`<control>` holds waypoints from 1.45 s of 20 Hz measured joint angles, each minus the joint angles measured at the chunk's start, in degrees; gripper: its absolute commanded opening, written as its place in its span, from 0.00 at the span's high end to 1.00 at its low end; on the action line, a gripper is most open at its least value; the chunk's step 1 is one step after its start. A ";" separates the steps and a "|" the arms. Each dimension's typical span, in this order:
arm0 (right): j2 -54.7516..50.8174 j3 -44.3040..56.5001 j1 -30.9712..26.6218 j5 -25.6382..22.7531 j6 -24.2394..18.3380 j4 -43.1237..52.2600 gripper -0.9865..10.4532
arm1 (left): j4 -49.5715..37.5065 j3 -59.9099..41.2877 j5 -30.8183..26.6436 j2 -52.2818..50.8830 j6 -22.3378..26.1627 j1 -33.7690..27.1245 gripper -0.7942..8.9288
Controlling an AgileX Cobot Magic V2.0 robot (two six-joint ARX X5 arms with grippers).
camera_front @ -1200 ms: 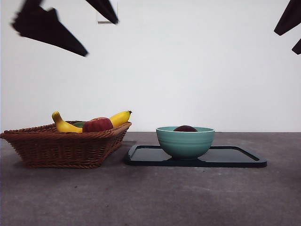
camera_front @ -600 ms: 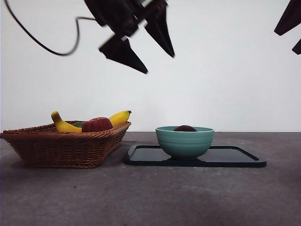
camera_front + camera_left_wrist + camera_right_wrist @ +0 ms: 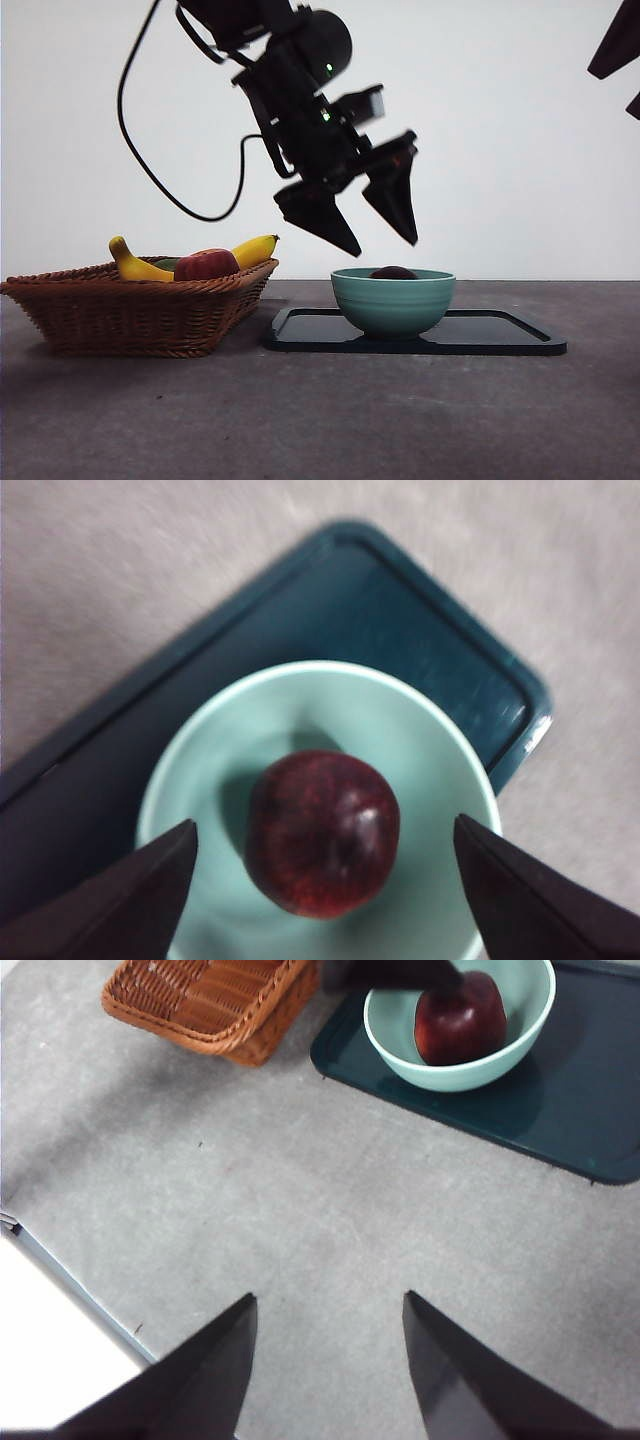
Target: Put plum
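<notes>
At the left stands a wicker basket (image 3: 140,305) with a banana (image 3: 150,262) and a red apple (image 3: 207,265). Right of it, the left arm slants down from the top, its left gripper (image 3: 385,238) hanging spread wide and empty just above the teal bowl (image 3: 393,300) on the dark tray (image 3: 500,335). The plum (image 3: 322,833) lies in that bowl; only its top shows from the front, the left wrist view shows it whole. The right gripper (image 3: 330,1310) waits open, far right.

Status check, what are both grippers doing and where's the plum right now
Left gripper open, empty, poised above the bowl. Right gripper open, waiting off to the side. Plum sits in the bowl on the tray. Nothing blocking it.
</notes>
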State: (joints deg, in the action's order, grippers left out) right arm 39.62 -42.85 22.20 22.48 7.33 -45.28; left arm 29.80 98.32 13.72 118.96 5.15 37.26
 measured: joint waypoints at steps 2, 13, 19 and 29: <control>0.00 0.00 0.00 0.00 0.00 -0.37 0.71 | -1.53 0.00 -0.98 1.05 1.64 0.72 0.50; 0.00 0.00 0.00 0.00 0.00 -0.37 0.71 | -2.56 0.15 -1.97 4.24 4.00 1.29 0.50; 0.00 0.00 0.00 -0.02 -0.02 -0.37 0.71 | -2.36 0.15 -1.99 4.24 4.70 1.55 0.50; 0.00 0.00 0.00 0.00 -0.02 -0.42 0.71 | -0.87 0.15 -5.05 4.24 8.96 2.58 0.61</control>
State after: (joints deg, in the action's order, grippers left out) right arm 39.62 -42.85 22.20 22.48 7.31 -45.69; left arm 28.93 98.48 8.67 123.20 14.11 39.83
